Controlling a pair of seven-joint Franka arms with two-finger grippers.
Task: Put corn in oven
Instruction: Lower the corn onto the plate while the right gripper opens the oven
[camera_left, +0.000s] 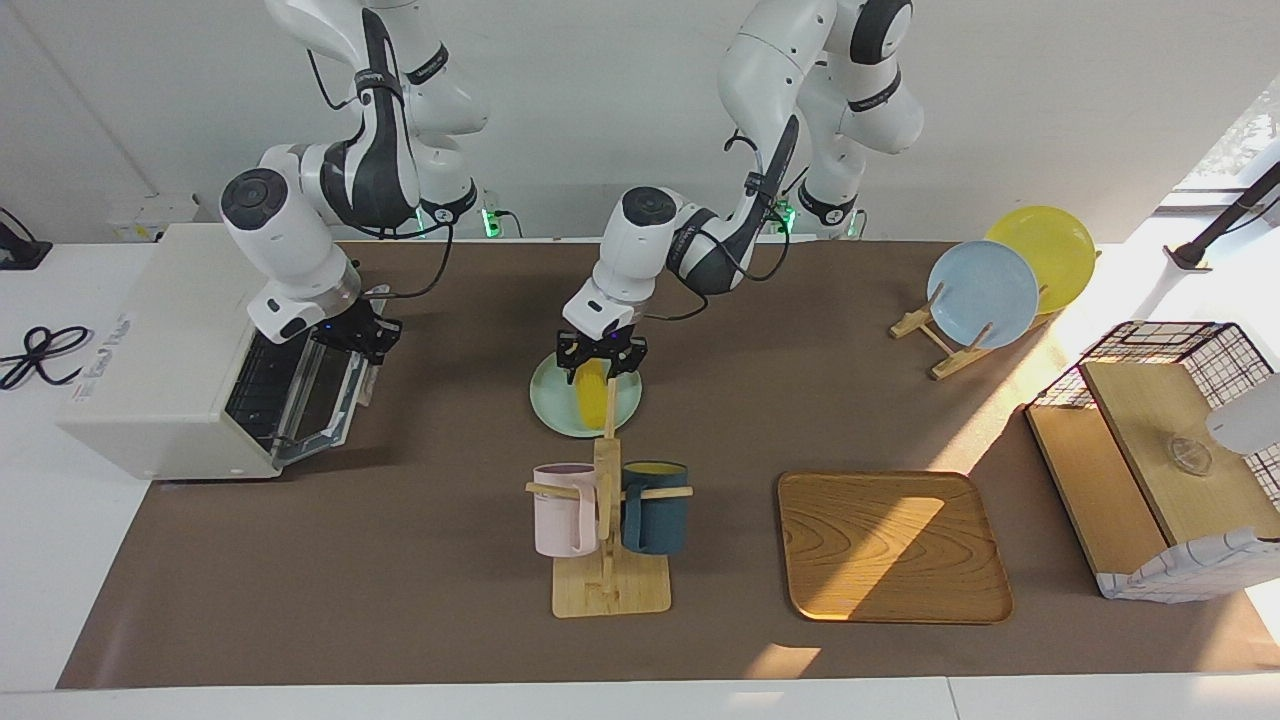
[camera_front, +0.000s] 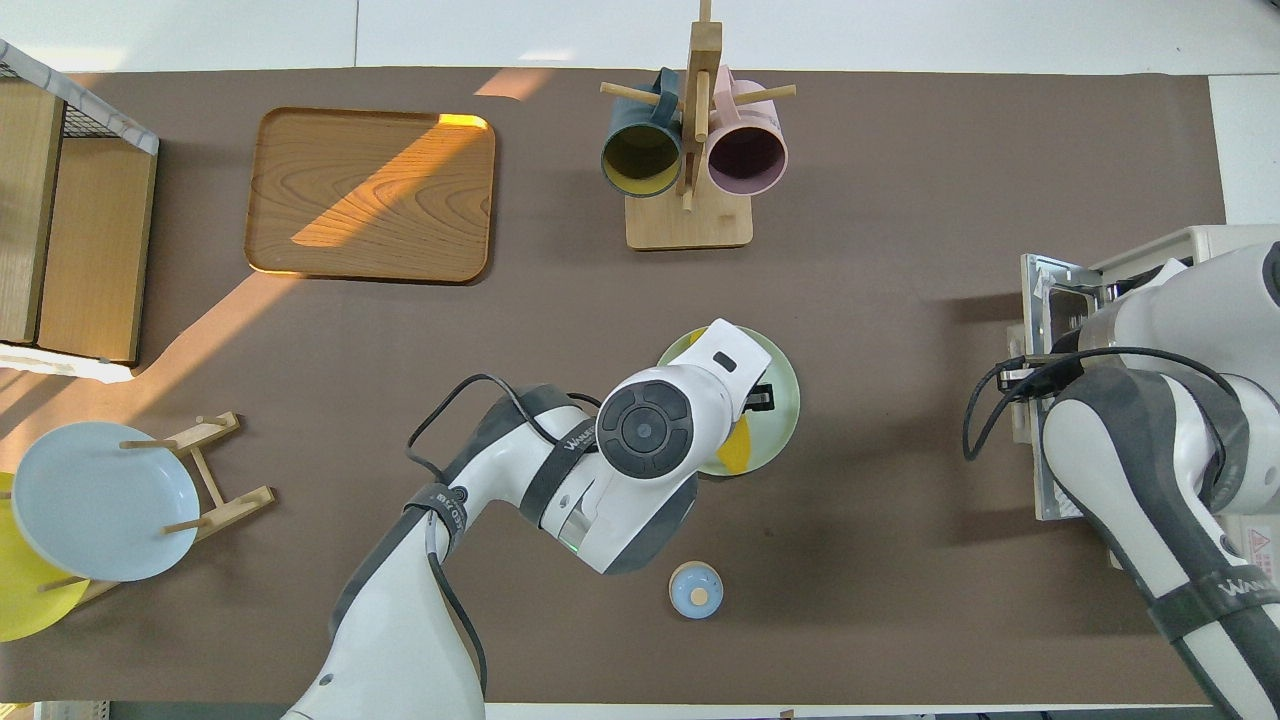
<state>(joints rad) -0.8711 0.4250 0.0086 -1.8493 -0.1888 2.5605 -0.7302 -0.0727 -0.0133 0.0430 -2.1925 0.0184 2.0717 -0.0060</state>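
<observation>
- The right gripper (camera_left: 362, 338), jaws pressed together on the door handle (camera_left: 368, 372) of the oven (camera_left: 160, 350), holds the door partly down at the right arm's end of the tabletop.
- The left gripper (camera_left: 598, 362), jaws spread, hangs over the corn (camera_left: 593, 392), which lies on the green plate (camera_left: 556, 405) mid-table.

One camera sits high across the table, facing both robots; another hangs above their end, looking steeply down. Both take in the whole brown mat (camera_left: 420, 560), half a turn apart.
</observation>
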